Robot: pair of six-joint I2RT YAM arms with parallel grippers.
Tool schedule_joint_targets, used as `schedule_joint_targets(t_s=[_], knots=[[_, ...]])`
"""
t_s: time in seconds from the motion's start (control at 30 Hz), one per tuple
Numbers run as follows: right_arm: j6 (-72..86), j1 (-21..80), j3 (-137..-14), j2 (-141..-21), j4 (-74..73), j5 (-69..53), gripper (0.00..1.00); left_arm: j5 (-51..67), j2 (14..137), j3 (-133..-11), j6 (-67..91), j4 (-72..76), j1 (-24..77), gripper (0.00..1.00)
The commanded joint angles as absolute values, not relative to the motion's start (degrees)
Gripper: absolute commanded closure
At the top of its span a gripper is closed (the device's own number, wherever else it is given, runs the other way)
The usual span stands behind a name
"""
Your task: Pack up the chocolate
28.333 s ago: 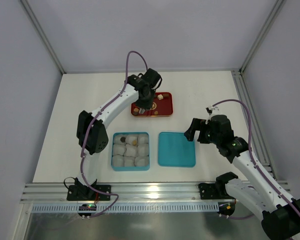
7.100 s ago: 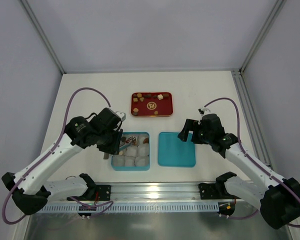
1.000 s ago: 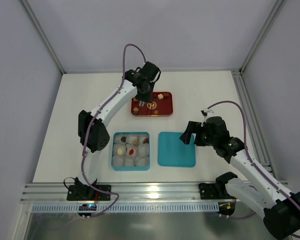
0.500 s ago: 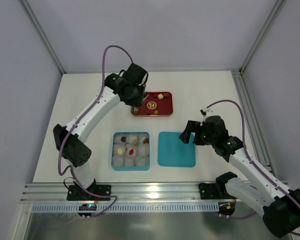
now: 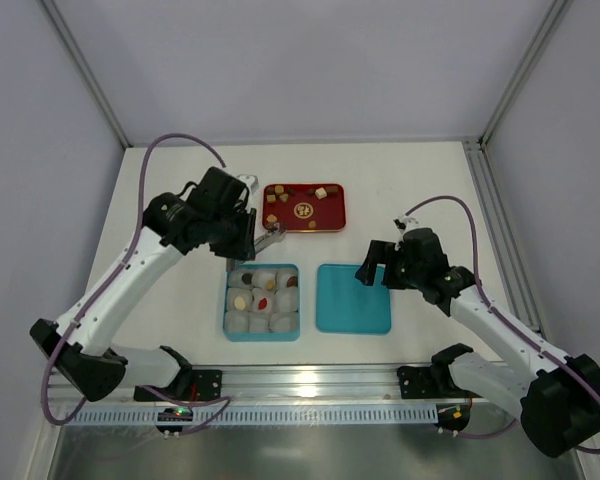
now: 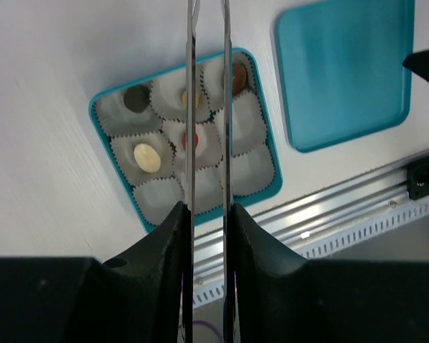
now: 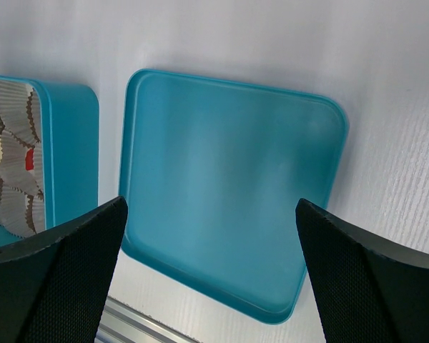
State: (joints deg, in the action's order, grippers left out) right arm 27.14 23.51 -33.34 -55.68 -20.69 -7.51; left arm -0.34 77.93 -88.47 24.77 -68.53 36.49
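Note:
Chocolate pieces (image 5: 321,192) lie scattered on the red tray (image 5: 337,224) at the back. Others sit in white paper cups in the teal box (image 5: 227,300): a cream one (image 6: 147,158), a dark one (image 6: 136,99), a brown one (image 6: 239,75) and a red one (image 5: 264,300). My left gripper (image 5: 272,236) hovers between tray and box. Its two thin fingers (image 6: 191,107) stand a narrow gap apart. Their tips run off the top of the left wrist view, so any piece between them is hidden. My right gripper (image 7: 214,275) is open above the teal lid (image 7: 229,193).
The lid (image 5: 353,298) lies flat just right of the box, with a narrow strip of table between them. An aluminium rail (image 5: 310,380) runs along the near edge. Grey walls and frame posts enclose the white table (image 5: 180,190).
My left arm has swung back from the red tray toward the near left, so its gripper now hangs between tray and box. The right arm has shifted only slightly.

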Motion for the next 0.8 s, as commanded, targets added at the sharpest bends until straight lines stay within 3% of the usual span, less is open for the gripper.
schedule_joint_targets(t_s=[0.0, 0.27, 0.77], knots=[[27.4, 23.7, -36.1, -56.5, -18.0, -6.9, 0.0, 4.8, 71.9, -85.1, 26.1, -70.6, 36.9, 0.84], [28.0, 23.8, -36.8, -57.7, -18.2, -6.3, 0.0, 10.1, 61.7, -77.6, 26.5, -75.1, 37.7, 0.83], [29.1, 24.3, -36.8, -57.5, -19.8, -4.3, 0.0, 15.5, 55.1, -66.7, 28.7, -73.3, 40.8, 0.82]])
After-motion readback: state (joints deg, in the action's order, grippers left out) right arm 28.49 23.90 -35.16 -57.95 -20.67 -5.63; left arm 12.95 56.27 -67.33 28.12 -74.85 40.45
